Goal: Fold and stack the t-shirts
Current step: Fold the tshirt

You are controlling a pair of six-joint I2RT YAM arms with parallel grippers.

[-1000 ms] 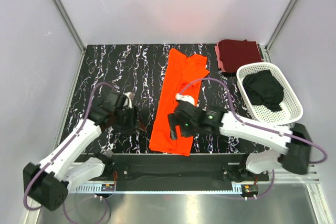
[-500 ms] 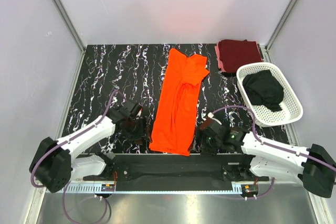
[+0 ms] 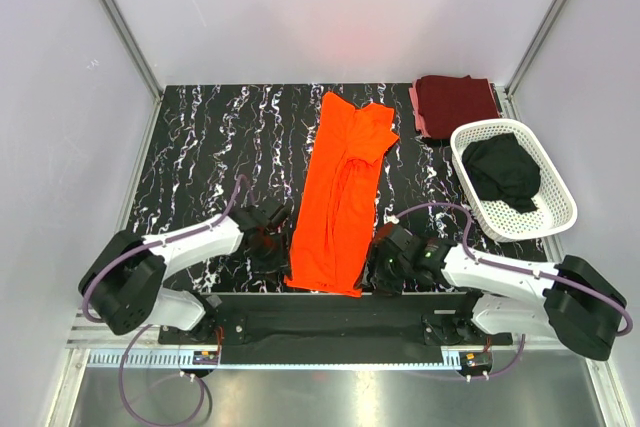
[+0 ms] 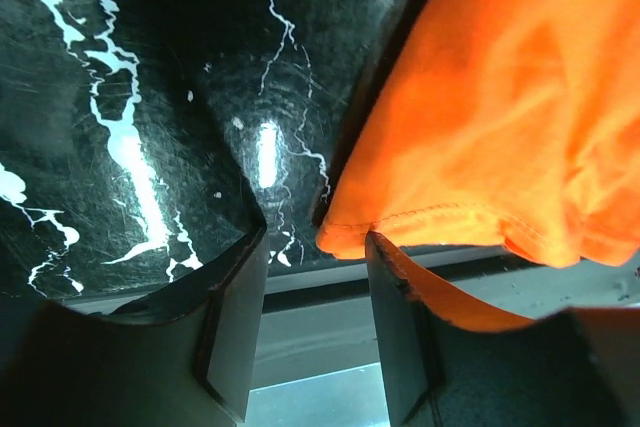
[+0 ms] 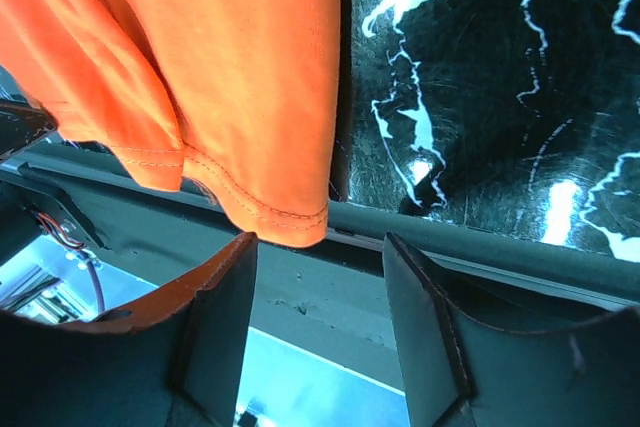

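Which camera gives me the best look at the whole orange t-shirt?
The top external view: the orange t-shirt lies full length there, folded into a narrow strip. The left wrist view shows only its near left hem corner, the right wrist view only its near right hem corner.

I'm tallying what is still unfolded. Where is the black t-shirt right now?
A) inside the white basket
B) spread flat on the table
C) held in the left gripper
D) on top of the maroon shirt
A: the black t-shirt lies bunched inside the white basket.
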